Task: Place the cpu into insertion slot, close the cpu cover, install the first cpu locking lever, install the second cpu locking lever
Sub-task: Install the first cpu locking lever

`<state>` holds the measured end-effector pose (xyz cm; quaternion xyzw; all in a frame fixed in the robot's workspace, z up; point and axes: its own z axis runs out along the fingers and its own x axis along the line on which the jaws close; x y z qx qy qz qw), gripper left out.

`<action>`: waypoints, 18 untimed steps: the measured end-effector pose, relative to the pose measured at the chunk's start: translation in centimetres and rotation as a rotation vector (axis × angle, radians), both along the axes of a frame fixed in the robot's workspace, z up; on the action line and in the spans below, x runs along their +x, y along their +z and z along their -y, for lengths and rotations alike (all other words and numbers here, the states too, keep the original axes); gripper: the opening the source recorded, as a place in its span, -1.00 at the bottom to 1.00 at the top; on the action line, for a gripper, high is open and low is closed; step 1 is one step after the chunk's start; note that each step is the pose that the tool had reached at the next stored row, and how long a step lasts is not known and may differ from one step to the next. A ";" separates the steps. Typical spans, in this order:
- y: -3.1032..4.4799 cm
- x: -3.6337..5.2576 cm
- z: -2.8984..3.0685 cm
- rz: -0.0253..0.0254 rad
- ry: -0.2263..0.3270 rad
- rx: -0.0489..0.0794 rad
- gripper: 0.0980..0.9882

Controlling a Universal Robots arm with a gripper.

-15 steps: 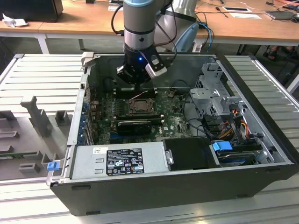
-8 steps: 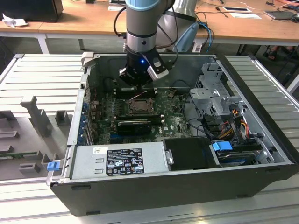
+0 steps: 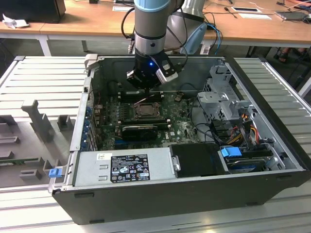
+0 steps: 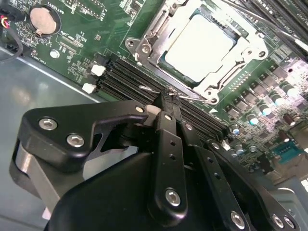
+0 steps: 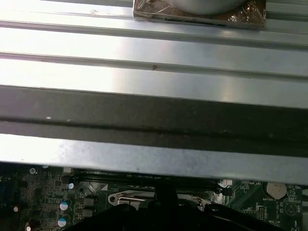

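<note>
The ribbed metal surface (image 3: 43,77) carries an open computer case (image 3: 194,194) lying on its side, and my arm (image 3: 153,24) reaches down into it from the far wall. Along the near wall of the case sits the grey power supply (image 3: 121,167), and behind it the green motherboard (image 3: 182,128) covers the floor of the case, with the long black graphics card (image 3: 140,130) lying across it. Just beyond that card, in the middle of the board, is the insertion slot (image 3: 146,110), and I hang directly above its far edge. In the second wrist view the black memory slots (image 4: 122,79) run between me and the socket. The cpu cover (image 4: 245,45) lies flat and shut over the socket, and the cpu (image 4: 199,43) sits inside it, its dull grey top showing through the square window. My fingers (image 4: 168,125) are drawn together with no gap that I can see, their tips right at the thin wire locking lever (image 4: 197,97) that rises at a slant from the socket's far side; I cannot tell whether the wire is pinched between them or only touching. A coin battery (image 4: 44,19) sits on the board, well apart from the socket.
</note>
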<state>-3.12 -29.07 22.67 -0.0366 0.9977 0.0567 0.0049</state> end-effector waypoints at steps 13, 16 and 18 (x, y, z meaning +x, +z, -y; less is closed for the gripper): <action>-0.87 1.21 -0.15 0.0001 0.000 0.000 -0.98; -0.93 1.24 -0.14 -0.0001 0.000 0.000 -0.98; -0.96 1.24 -0.15 0.0000 0.000 0.000 -0.98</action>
